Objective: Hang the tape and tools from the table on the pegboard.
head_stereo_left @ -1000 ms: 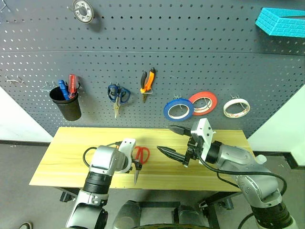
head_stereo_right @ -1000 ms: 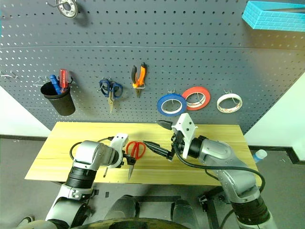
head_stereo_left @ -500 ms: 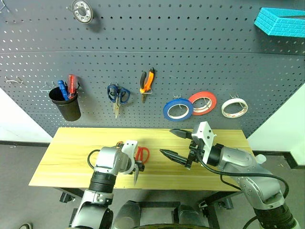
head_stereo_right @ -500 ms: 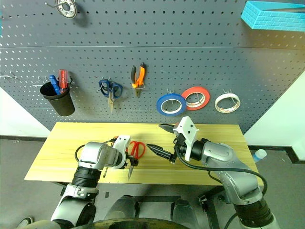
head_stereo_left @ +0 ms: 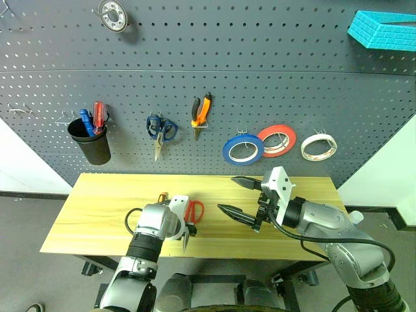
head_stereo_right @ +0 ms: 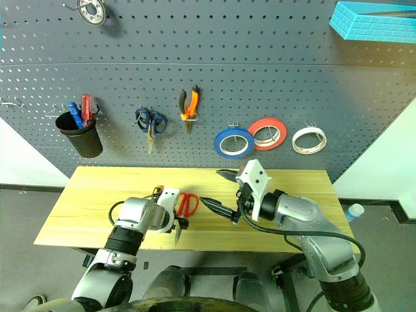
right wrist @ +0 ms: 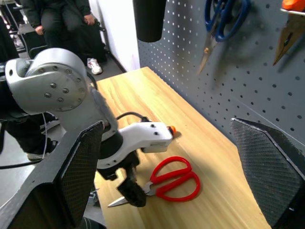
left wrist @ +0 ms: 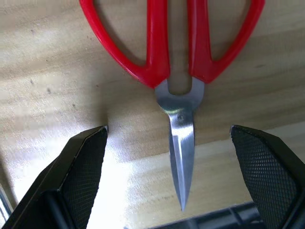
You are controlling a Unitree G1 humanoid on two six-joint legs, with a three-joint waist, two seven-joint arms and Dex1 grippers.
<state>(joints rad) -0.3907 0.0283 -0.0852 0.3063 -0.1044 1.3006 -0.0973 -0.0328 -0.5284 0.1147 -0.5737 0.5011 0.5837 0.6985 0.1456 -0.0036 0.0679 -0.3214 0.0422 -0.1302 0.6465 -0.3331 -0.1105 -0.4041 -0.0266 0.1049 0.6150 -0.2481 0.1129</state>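
Red-handled scissors (head_stereo_left: pixel 193 210) lie on the wooden table (head_stereo_left: pixel 97 208), blades toward its front edge. My left gripper (head_stereo_left: pixel 186 229) points down over them, open; in the left wrist view its fingers (left wrist: pixel 81 176) stand on either side of the blades (left wrist: pixel 181 157), apart from them. My right gripper (head_stereo_left: pixel 236 197) hovers open above the table's middle, holding nothing. On the pegboard (head_stereo_left: pixel 260 65) hang the whitish tape (head_stereo_left: pixel 320 147) and the orange-handled pliers (head_stereo_left: pixel 201 112). The right wrist view shows the scissors (right wrist: pixel 174 179) beside the left gripper (right wrist: pixel 131 188).
Also on the board: a black cup (head_stereo_left: pixel 90 143) with blue and red screwdrivers, blue scissors (head_stereo_left: pixel 160 130), a blue roll (head_stereo_left: pixel 243 149), a red-orange roll (head_stereo_left: pixel 277 140), a teal basket (head_stereo_left: pixel 383 29). A small orange tip (head_stereo_left: pixel 162 195) shows behind my left wrist. A person (right wrist: pixel 57 19) sits off the table's left end.
My left gripper has sunk closer to the scissors, still open. The right arm has kept still.
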